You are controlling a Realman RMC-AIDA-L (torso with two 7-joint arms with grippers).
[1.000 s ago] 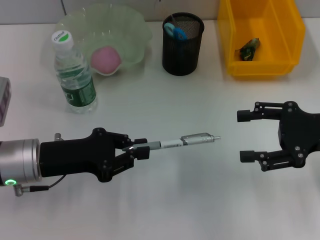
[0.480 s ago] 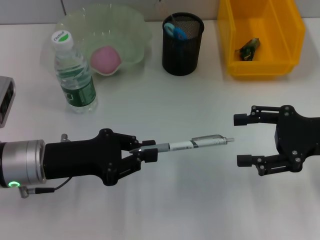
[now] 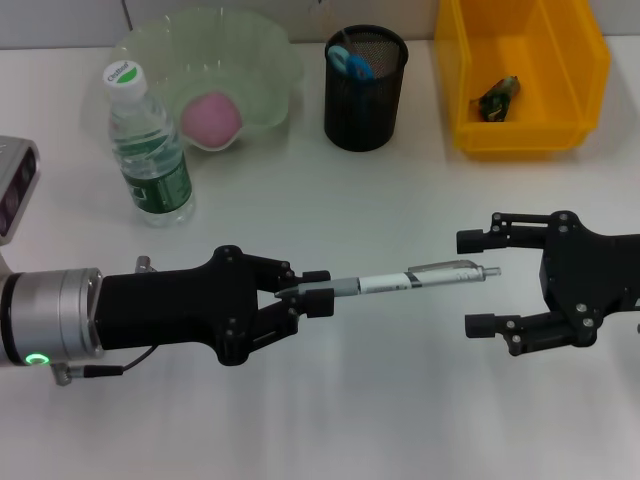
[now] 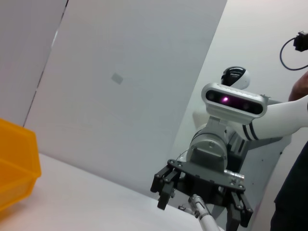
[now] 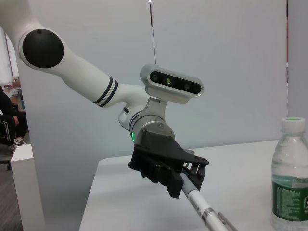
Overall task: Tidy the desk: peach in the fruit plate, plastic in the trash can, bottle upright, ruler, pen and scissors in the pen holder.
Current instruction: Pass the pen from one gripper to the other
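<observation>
Big white desk [image 3: 400,400] first, with the yellow trash can [image 3: 580,130] at the back right, plastic scrap already inside. Green fruit plate [image 3: 270,70] at the back left, pink peach [image 3: 211,120] sitting in it. Bottle [image 3: 148,150] standing up just beside the plate. Black pen holder [image 3: 365,110] in the back middle, blue scissors handles poking out. Down in front, left gripper [image 3: 305,295] clamped tight on one end of the pen [image 3: 420,277], held up off the desk and pointing across at the right gripper [image 3: 478,283]. Right gripper spread wide, pen's clicker end reaching in between its fingers but not pinched. Looks like a hand-over of the pen. Next, probably: right fingers squeezing the pen, then left letting go, then a carry to the holder.
</observation>
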